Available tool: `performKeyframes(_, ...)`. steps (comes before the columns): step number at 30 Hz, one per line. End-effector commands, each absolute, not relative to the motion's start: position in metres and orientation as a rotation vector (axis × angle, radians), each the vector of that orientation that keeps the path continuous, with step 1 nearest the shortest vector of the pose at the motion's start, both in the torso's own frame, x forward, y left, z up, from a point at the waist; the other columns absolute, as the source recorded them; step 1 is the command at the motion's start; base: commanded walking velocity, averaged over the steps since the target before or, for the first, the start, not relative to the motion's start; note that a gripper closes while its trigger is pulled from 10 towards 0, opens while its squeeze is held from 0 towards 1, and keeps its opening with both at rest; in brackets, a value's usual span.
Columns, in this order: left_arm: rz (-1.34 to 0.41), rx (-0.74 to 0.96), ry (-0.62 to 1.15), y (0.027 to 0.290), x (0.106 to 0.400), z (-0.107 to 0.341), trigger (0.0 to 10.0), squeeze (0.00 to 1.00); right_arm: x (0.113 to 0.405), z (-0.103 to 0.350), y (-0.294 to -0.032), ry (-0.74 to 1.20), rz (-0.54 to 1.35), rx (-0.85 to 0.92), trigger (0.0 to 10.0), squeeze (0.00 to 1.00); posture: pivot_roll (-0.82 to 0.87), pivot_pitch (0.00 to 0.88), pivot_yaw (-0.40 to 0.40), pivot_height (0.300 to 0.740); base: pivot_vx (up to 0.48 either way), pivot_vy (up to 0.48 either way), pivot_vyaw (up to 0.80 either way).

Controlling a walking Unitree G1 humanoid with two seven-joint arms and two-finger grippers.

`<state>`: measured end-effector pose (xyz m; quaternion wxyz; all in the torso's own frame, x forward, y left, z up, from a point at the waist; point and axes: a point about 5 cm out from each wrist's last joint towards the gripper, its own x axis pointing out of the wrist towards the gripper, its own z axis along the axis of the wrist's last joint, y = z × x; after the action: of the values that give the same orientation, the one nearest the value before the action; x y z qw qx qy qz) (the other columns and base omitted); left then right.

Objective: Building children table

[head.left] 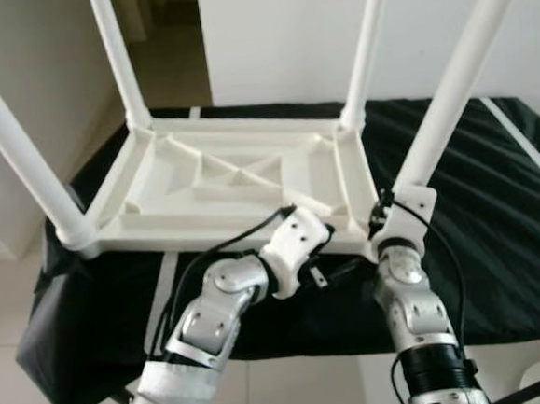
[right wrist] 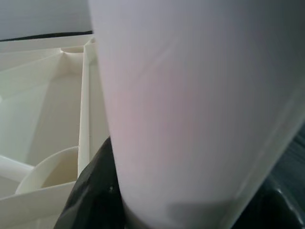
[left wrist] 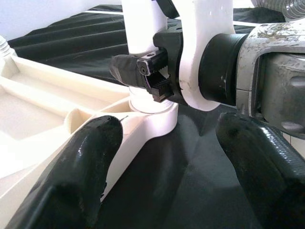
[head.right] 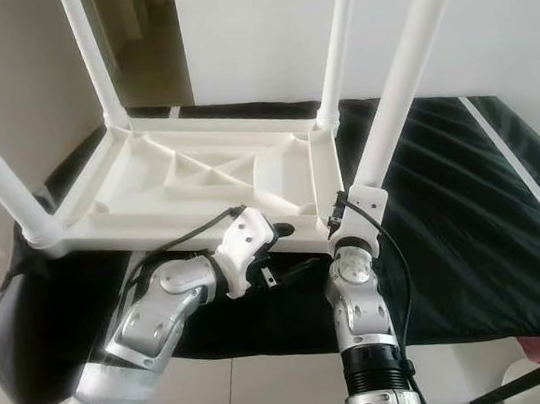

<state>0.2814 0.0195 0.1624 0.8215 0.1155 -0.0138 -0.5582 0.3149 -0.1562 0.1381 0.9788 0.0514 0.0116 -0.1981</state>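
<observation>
Four-legged upturned table (head.left: 222, 182), right gripper (left wrist: 157, 76) jaws clamping near leg (head.left: 453, 85), left gripper (left wrist: 167, 162) jaws spread.

We see the white children's table (head.right: 203, 184) lying upside down on a black cloth (head.right: 459, 224), its four legs pointing upward. Our right gripper (head.right: 353, 216) sits at the base of the near right leg (head.right: 401, 84) (its fingers are hidden behind the wrist), while our left gripper (head.right: 288, 257) is held in front of the table's near edge just beside that corner.
</observation>
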Motion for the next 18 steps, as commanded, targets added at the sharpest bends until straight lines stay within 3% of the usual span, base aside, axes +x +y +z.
performKeyframes(1,-1.127,0.246,-0.032,0.021,0.282,0.161,10.0,0.00,0.312,0.134,-0.163,0.040,-0.415,0.091,10.0,0.00,0.05,0.000,-0.059,0.740,0.000,0.000,0.00)
performKeyframes(2,-1.126,0.250,-0.034,0.020,0.283,0.161,10.0,0.00,0.311,0.134,-0.163,0.033,-0.404,0.088,10.0,1.00,0.05,0.000,-0.064,0.740,0.000,0.000,0.00)
performKeyframes(18,-1.098,0.246,-0.080,0.016,0.291,0.171,10.0,0.00,0.301,0.140,-0.178,-0.042,-0.209,0.118,10.0,1.00,0.06,0.000,-0.094,0.740,0.000,0.000,0.00)
